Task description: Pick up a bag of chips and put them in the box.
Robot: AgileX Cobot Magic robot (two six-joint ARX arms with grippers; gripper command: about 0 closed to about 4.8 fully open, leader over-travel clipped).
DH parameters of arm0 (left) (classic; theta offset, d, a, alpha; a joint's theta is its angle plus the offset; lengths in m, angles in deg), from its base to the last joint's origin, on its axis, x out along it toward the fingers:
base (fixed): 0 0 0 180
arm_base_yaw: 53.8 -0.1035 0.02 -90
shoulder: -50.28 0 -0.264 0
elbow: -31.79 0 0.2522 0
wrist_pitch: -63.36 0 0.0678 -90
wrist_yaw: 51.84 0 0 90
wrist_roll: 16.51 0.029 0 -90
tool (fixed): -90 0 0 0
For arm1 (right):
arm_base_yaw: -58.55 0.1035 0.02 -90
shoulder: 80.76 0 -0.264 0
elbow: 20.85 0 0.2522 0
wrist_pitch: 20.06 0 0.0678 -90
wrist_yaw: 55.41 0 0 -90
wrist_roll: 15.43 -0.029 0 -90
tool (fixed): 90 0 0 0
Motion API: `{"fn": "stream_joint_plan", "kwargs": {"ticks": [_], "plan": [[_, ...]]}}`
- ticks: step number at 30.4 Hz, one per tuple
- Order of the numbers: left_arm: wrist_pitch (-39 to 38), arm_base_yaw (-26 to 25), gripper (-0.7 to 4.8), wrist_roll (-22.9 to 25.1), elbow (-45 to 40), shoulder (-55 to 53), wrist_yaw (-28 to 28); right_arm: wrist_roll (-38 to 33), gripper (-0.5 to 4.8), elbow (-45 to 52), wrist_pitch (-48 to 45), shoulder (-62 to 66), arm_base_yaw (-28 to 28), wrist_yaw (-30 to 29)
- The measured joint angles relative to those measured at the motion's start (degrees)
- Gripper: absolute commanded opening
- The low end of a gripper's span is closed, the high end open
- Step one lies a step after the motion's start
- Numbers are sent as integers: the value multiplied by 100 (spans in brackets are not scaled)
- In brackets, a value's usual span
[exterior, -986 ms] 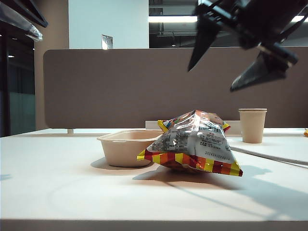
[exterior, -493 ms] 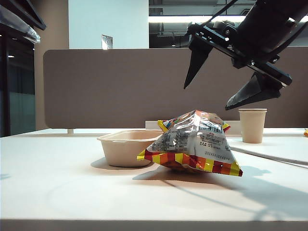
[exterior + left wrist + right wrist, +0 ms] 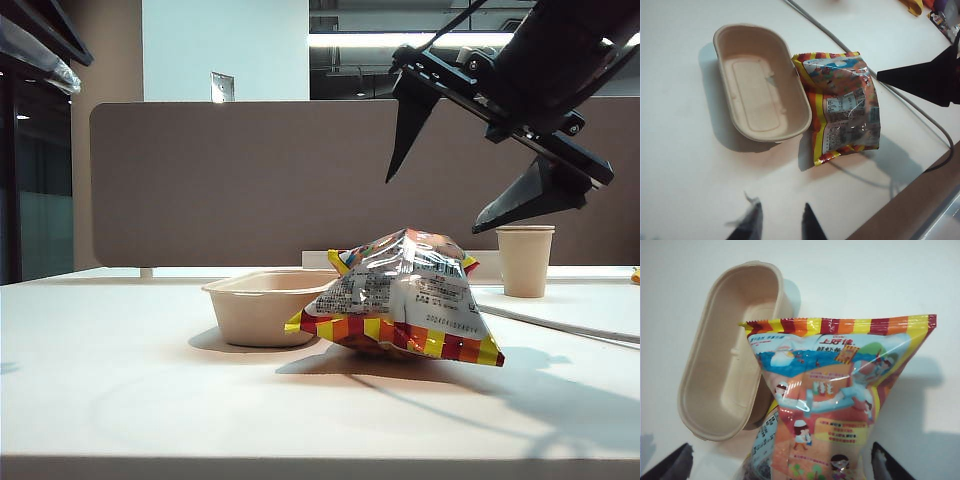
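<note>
Right now I have the right hand (image 3: pixel 465 200) hanging in the air above the bag of chips (image 3: pixel 400 297), fingers spread wide apart and gripping nothing — in the exterior view both dark fingers point down and to the left, clear of the foil. From the right wrist view the two fingertips (image 3: pixel 886 463) frame the bag (image 3: pixel 825 400) on either side, and the bag sits between them without being touched.

The bag of chips lies on the white tabletop (image 3: pixel 150 400), tilted up, with one side leaning against the box (image 3: pixel 262 305). My left wrist view shows the bag (image 3: pixel 842 107) just beside the box (image 3: pixel 760 82), its striped edge touching the box's rim, and nothing inside the box.

The left hand (image 3: pixel 777 227) is held high over the tabletop, well apart from the bag and box; its fingers stand apart and empty, though one of them is blurred in that view. I can see only part of that hand in the exterior view, at the top-left corner.

A beige paper cup (image 3: pixel 524 260) stands upright further back on the right, and a grey cable (image 3: pixel 900 97) runs across the tabletop past the bag.
</note>
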Motion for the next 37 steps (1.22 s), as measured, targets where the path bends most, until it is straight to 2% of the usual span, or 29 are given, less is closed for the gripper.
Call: {"fn": "stream_joint_plan", "kwargs": {"ticks": [14,24,37], "plan": [[7,0,103,0,0,0,2,0,479,-4,-22,271,7,-4],[4,0,103,0,0,0,2,2,479,-4,-129,813,254,-22],[7,0,103,2,0,0,2,2,479,-7,-286,1086,291,372]]}}
